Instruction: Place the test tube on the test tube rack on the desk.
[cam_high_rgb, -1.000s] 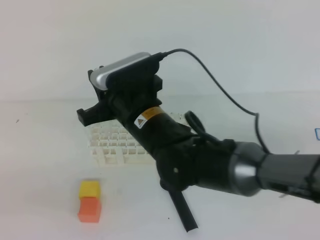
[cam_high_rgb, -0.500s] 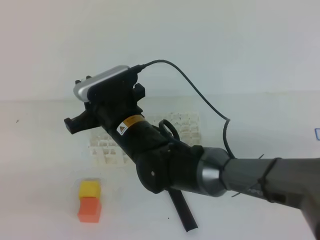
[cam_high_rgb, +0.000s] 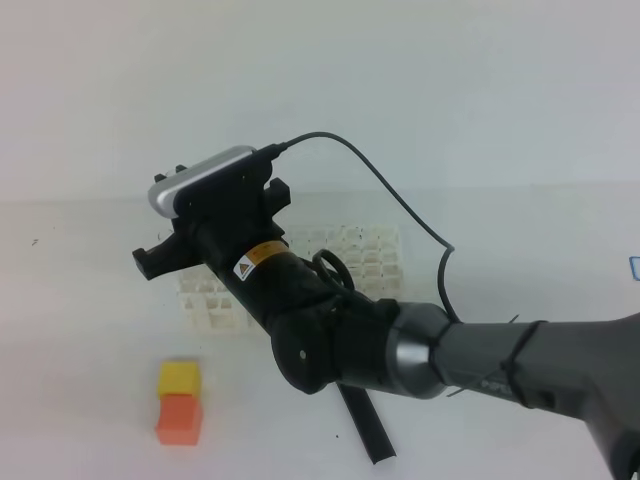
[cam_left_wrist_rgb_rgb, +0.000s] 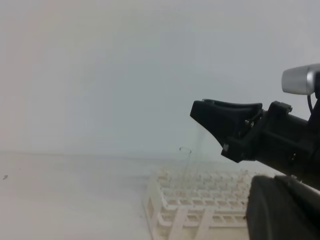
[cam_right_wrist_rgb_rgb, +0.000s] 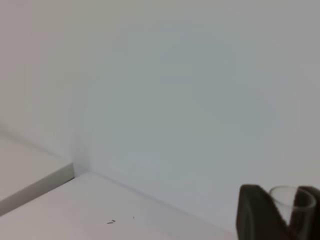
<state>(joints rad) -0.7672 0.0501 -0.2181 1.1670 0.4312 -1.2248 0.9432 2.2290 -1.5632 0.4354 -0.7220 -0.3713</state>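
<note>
My right arm reaches across to the left, and its gripper (cam_high_rgb: 150, 260) hangs over the left end of the white test tube rack (cam_high_rgb: 370, 255) on the desk (cam_high_rgb: 90, 330). In the right wrist view the clear round rim of the test tube (cam_right_wrist_rgb_rgb: 294, 199) sits between the two dark fingers (cam_right_wrist_rgb_rgb: 254, 212), so the gripper (cam_right_wrist_rgb_rgb: 280, 210) is shut on it. From the left wrist view, the right gripper (cam_left_wrist_rgb_rgb: 200, 107) hovers above the rack (cam_left_wrist_rgb_rgb: 200, 200). A faint see-through tube (cam_left_wrist_rgb_rgb: 185, 162) stands upright just below and left of its tips. My left gripper shows blurred at the lower right of the left wrist view.
A yellow block (cam_high_rgb: 180, 377) sits on an orange block (cam_high_rgb: 180, 418) at the front left of the desk. A black rod-like scoop (cam_high_rgb: 365, 428) lies in front of the rack, partly under the right arm. The arm's cable (cam_high_rgb: 400, 200) loops above the rack.
My right arm has swung left, carrying its gripper from above the rack's left part to beyond its left edge. More of the rack's right side is uncovered. Blocks and scoop have not moved.
</note>
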